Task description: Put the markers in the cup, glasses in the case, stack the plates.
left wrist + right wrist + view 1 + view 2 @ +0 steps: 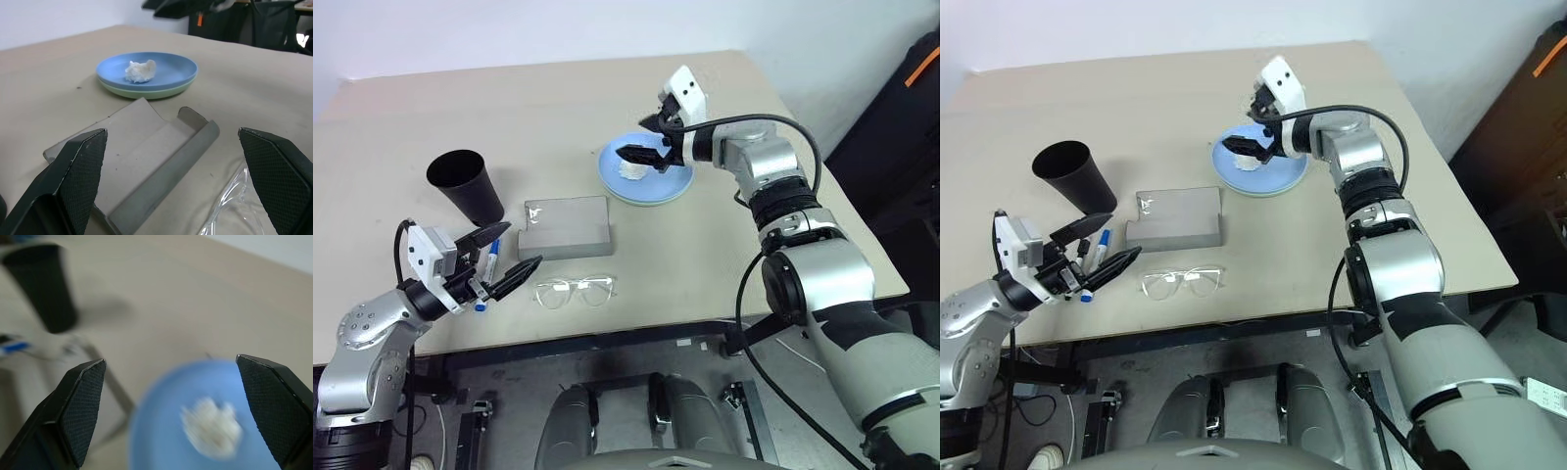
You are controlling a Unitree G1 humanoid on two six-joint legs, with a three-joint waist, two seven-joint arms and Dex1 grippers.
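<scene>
Two plates are stacked at the table's far middle, the light blue plate [656, 183] on the mint green one [146, 92], with a white tissue wad [631, 168] on top. My right gripper [633, 139] hovers open just above the wad, holding nothing. The black cup [465, 184] stands at the left. The grey case [568, 227] lies in the middle, and the clear glasses [574, 291] lie in front of it near the table edge. My left gripper [522, 245] is open low over the table left of the case. A blue-capped marker [494, 262] lies beneath its fingers.
The table's front edge [636, 328] runs just past the glasses. Bare tabletop stretches behind the cup and to the right of the plates. A dark chair with an orange strap [920, 69] stands beyond the table's right side.
</scene>
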